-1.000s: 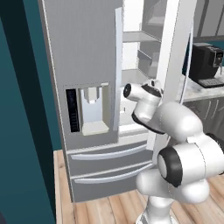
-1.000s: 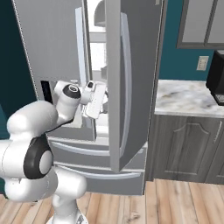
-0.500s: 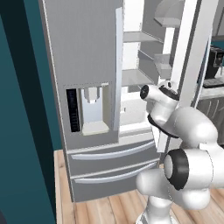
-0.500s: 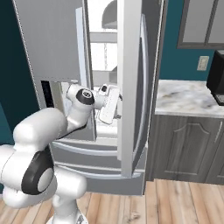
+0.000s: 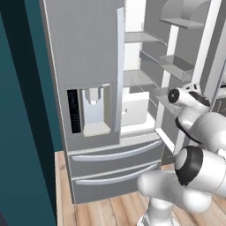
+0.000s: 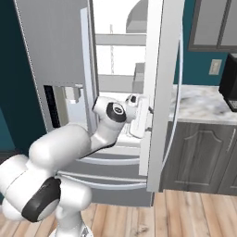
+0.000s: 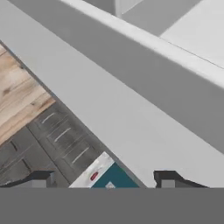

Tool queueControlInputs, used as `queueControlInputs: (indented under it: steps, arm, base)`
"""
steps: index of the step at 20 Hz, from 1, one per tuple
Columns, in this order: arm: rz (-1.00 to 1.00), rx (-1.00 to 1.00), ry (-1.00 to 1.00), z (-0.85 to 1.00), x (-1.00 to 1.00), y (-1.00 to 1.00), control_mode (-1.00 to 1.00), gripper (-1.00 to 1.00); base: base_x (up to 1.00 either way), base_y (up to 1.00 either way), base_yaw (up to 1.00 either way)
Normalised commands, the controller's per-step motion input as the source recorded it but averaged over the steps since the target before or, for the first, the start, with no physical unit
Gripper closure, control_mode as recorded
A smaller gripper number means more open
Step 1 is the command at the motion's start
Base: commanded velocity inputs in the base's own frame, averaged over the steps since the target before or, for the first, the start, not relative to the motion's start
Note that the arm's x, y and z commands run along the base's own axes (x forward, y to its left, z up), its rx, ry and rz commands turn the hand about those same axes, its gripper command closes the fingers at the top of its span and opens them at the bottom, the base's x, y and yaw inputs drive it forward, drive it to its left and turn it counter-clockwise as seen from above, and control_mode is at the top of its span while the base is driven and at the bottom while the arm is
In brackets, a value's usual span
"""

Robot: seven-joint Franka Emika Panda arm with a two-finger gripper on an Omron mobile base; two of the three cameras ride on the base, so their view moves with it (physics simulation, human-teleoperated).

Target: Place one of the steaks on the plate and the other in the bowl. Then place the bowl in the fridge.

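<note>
The grey fridge (image 5: 88, 53) (image 6: 51, 41) stands with its left door shut and its right door (image 6: 159, 92) (image 5: 174, 62) swung out, showing white shelves inside. My white hand (image 6: 139, 118) rests against the inner edge of that door at about dispenser height. In the hand view the gripper (image 7: 107, 179) is open, its two dark fingertips (image 7: 41, 178) wide apart with nothing between them, and the grey door edge (image 7: 131, 113) runs across just ahead. The steaks, the plate and the bowl are out of view.
A marble counter (image 6: 199, 104) over dark grey cabinets (image 6: 199, 152) lies right of the open door, with a black coffee machine (image 6: 229, 81) on it. Two fridge drawers (image 5: 114, 154) sit low in front. Wood floor (image 6: 185, 213) lies below and a teal wall (image 5: 22, 110) on the left.
The right fridge door has swung wider open, and my arm and hand have swung to the right along with it.
</note>
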Motion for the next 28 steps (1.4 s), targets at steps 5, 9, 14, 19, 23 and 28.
queueControlInputs:
  steps: [5,9,14,19,23,28]
  arm:
    - [-0.03,0.08,0.04,0.0,-0.46,-0.56,-1.0,-1.0]
    - [-0.08,0.24,-0.18,0.0,-1.0,0.03,-1.0,-1.0]
    - [-0.11,0.22,-0.1,0.2,-1.0,0.63,-1.0,-1.0]
    - [-0.05,0.44,-0.01,-0.14,-0.78,1.0,-1.0,-1.0]
    - [-0.17,0.72,-0.07,-0.09,-0.25,0.92,-1.0,-1.0]
    - [-0.46,0.78,-0.27,0.0,0.0,0.24,-1.0,-1.0]
  base:
    - [0.0,0.0,0.0]
    - [0.0,0.0,0.0]
    - [0.0,0.0,0.0]
    - [0.0,0.0,0.0]
    - [0.0,0.0,0.0]
    - [0.0,0.0,0.0]
